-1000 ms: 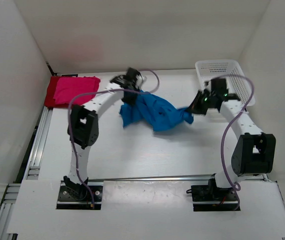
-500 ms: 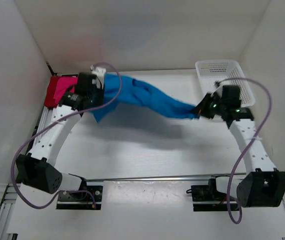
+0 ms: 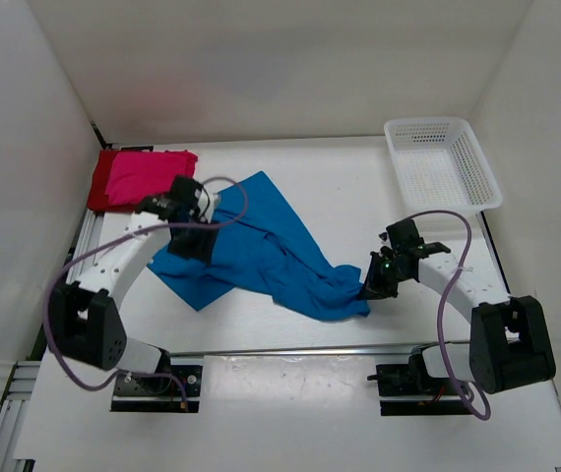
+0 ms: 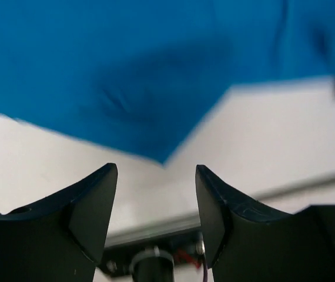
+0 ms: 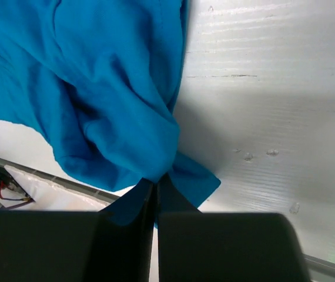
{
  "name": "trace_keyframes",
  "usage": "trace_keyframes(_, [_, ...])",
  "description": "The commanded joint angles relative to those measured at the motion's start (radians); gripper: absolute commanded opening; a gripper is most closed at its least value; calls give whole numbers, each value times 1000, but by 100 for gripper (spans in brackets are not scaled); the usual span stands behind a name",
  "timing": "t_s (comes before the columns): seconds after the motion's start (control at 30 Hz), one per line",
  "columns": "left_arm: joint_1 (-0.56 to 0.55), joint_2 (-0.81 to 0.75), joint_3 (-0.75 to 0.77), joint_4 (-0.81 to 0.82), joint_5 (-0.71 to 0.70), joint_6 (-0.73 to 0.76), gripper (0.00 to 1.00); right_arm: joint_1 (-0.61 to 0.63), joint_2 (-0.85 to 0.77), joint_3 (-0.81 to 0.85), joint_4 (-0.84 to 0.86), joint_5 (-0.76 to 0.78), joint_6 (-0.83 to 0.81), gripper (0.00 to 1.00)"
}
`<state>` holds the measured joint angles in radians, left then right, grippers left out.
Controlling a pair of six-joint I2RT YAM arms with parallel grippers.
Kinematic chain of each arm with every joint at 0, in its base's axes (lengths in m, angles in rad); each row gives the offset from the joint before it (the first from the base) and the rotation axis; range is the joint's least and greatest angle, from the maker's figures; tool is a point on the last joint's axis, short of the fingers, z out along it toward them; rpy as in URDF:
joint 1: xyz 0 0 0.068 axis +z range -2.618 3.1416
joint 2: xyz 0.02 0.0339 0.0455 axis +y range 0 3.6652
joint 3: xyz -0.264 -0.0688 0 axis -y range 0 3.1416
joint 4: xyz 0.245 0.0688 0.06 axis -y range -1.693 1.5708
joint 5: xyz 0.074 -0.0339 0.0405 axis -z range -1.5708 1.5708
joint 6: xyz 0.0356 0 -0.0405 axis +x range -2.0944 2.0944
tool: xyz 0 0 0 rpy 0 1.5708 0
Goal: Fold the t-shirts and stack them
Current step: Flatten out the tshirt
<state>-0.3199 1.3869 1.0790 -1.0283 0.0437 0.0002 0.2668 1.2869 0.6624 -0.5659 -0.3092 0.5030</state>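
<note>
The blue t-shirt (image 3: 261, 251) lies spread and creased on the table, running from mid-left toward the front right. My left gripper (image 3: 194, 241) hovers over its left part. In the left wrist view the left gripper (image 4: 156, 194) stands open with nothing between its fingers, the blue t-shirt (image 4: 126, 70) just ahead of them. My right gripper (image 3: 369, 288) is shut on the shirt's right corner, and in the right wrist view the right gripper (image 5: 156, 191) pinches bunched cloth of the blue t-shirt (image 5: 109, 106). A pink t-shirt (image 3: 148, 177) lies folded on a dark red t-shirt (image 3: 101, 185) at the back left.
A white mesh basket (image 3: 443, 162) stands at the back right corner. White walls close in the table on three sides. A metal rail (image 3: 300, 349) crosses in front of the arm bases, and another rail (image 3: 69, 285) runs along the left edge.
The left gripper has opened and let go of the blue t-shirt. Both arms came toward the near side, and the shirt went from hanging stretched between them to lying on the table.
</note>
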Motion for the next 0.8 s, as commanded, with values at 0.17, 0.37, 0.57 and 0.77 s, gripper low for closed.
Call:
trace_keyframes(0.17, [108, 218, 205, 180, -104, 0, 67, 2, 2, 51, -28, 77, -57, 1])
trace_keyframes(0.37, [155, 409, 395, 244, -246, 0, 68, 2, 22, 48, -37, 87, -57, 1])
trace_keyframes(0.57, [208, 589, 454, 244, -450, 0, 69, 2, -12, 57, -89, 142, -75, 1])
trace_keyframes(0.77, [243, 624, 401, 180, -348, 0, 75, 2, -35, 48, -89, 156, -84, 1])
